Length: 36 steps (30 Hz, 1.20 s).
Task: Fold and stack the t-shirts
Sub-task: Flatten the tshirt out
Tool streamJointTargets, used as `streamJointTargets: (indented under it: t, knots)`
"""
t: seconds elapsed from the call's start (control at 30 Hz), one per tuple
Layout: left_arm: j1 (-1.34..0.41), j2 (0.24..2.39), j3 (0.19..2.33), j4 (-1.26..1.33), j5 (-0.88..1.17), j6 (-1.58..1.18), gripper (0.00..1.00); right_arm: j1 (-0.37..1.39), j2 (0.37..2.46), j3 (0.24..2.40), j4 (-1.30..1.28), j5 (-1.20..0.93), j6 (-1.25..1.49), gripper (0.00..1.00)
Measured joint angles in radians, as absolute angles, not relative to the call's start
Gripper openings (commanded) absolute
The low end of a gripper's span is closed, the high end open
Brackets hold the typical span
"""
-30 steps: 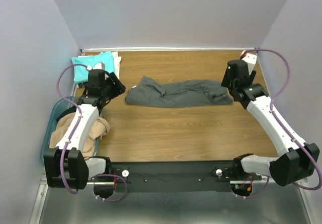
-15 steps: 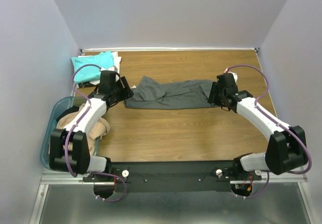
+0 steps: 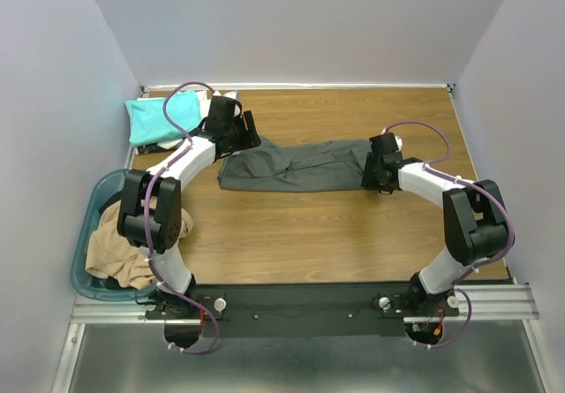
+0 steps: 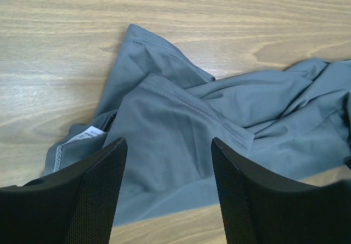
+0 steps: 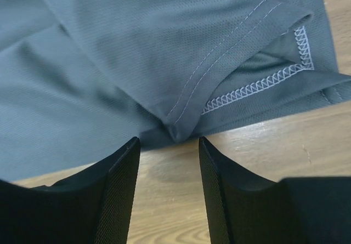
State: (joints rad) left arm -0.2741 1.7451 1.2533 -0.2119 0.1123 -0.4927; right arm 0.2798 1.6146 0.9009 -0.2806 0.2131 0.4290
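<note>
Cloth of the large dark grey short-sleeved t-shirt looks thin, limp and light. It should drape and slide on the wooden counter, so a pinch through a stitched hem would likely hold better than one on a loose fold. The shirt lies crumpled in a long band across the counter.

The left tool hangs open over the shirt's left end, its 2 fingers spread above a hemmed flap near the neck label. The right tool sits low at the shirt's right end, jaws apart with nothing between them. A zigzag-stitched hem corner lies just ahead of its tips and looks a fair place to grip.

To the shirt's far left lies a folded teal t-shirt. To its near left a tan t-shirt is heaped in a blue-green plastic basket.

1 second ago both tools stood clear of the shirt, the left beside its left end and the right beyond its right end. Both have since closed in on it, while the shirt has barely shifted.
</note>
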Motion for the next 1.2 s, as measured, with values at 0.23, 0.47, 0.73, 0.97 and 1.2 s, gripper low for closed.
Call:
streamJointTargets:
  t: [0.23, 0.47, 0.73, 0.97, 1.2]
  knots:
    - [-0.277, 1.753, 1.274, -0.226, 0.113, -0.471, 0.70, 0.271, 1.656, 0.912, -0.260, 0.212, 0.429, 0.48]
    - [-0.281, 1.803, 1.289, -0.225, 0.113, -0.439, 0.70, 0.268, 1.656, 0.920, -0.253, 0.213, 0.424, 0.46]
    - [-0.299, 1.888, 1.295, -0.226, 0.113, -0.421, 0.70, 0.266, 1.656, 0.932, -0.247, 0.213, 0.417, 0.44]
    - [-0.307, 1.940, 1.322, -0.223, 0.114, -0.409, 0.70, 0.266, 1.655, 0.941, -0.247, 0.217, 0.412, 0.44]
    - [-0.314, 1.976, 1.328, -0.221, 0.113, -0.403, 0.67, 0.266, 1.651, 0.942, -0.247, 0.228, 0.410, 0.44]
